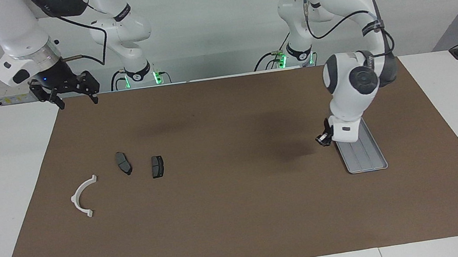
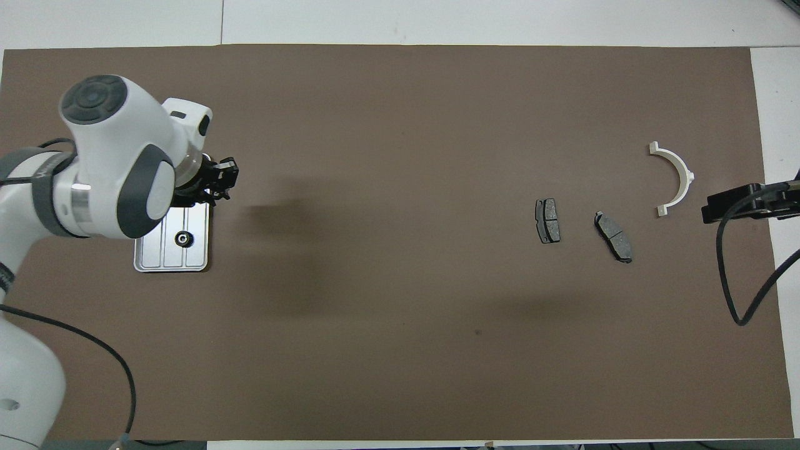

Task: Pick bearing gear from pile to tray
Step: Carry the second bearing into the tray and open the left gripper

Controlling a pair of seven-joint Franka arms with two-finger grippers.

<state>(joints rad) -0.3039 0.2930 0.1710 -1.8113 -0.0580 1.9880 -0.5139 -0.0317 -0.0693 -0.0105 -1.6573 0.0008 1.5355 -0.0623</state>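
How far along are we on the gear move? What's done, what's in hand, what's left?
Done: one small black gear lies in the tray. In hand: the left claw is up over the tray's edge toward the pile; whether it carries a part cannot be told. The right claw waits, open, at the mat's edge. Left: only two brake pads and a white bracket show in the pile, no further gear.

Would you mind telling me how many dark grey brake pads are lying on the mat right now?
2. One brake pad lies toward the table's middle; the other brake pad lies beside it, closer to the white bracket. Neither appears hidden.
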